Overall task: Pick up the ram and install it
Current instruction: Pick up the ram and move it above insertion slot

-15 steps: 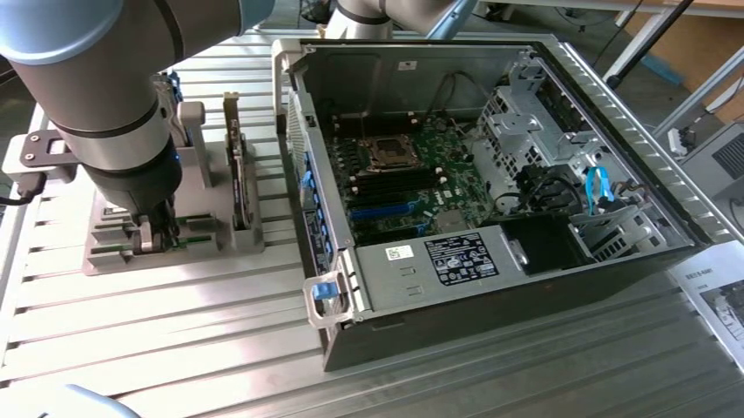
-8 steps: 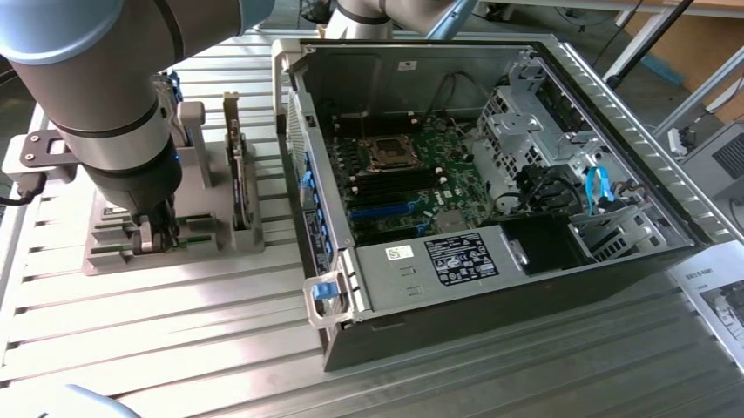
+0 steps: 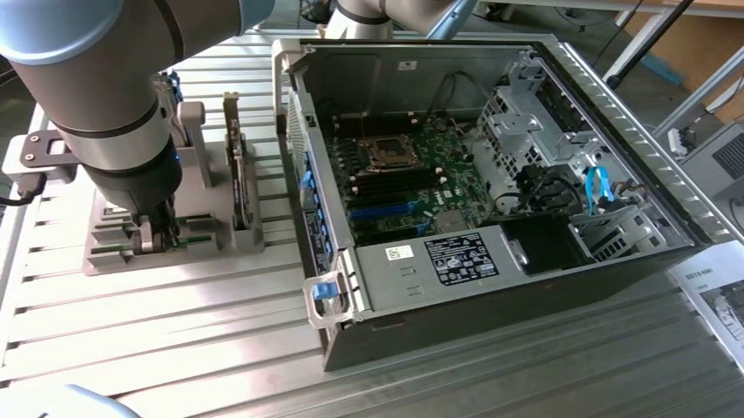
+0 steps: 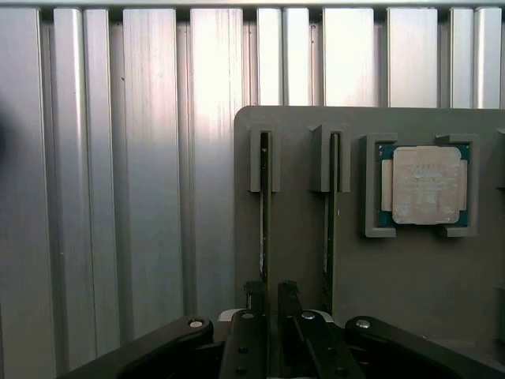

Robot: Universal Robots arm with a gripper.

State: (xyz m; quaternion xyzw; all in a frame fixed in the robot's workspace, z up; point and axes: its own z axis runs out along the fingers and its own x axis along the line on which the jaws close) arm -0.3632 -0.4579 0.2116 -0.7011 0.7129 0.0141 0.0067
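Table (image 3: 174,348): ribbed metal, running under everything.

Case (image 3: 407,65): lying open, taking the middle and the exterior view's right. Board (image 3: 448,170) is facing up inside it.

Arm (image 3: 104,96): I am reaching down at the exterior view's left, well apart from the case.

Holder (image 3: 111,252): grey block under me, at the left of that frame. A card (image 3: 240,174) is standing upright on its case side.

Ram (image 4: 266,213): sitting on edge in its holder groove, seated and level, not yet lifted. A second stick (image 4: 332,221) is standing in the next groove, just beside it. A chip (image 4: 424,185) is lying flat in a pocket beyond that one.

Pincer (image 4: 271,296): I am sitting low over the holder, set around the near end of the ram, one side of me on each face of it. I cannot tell whether I am clamping it or only straddling it.

Progress, as I am judging it: early. The approach is done and I am lined up on the ram. The lift, the carry to the case and the seating in the board are all left.
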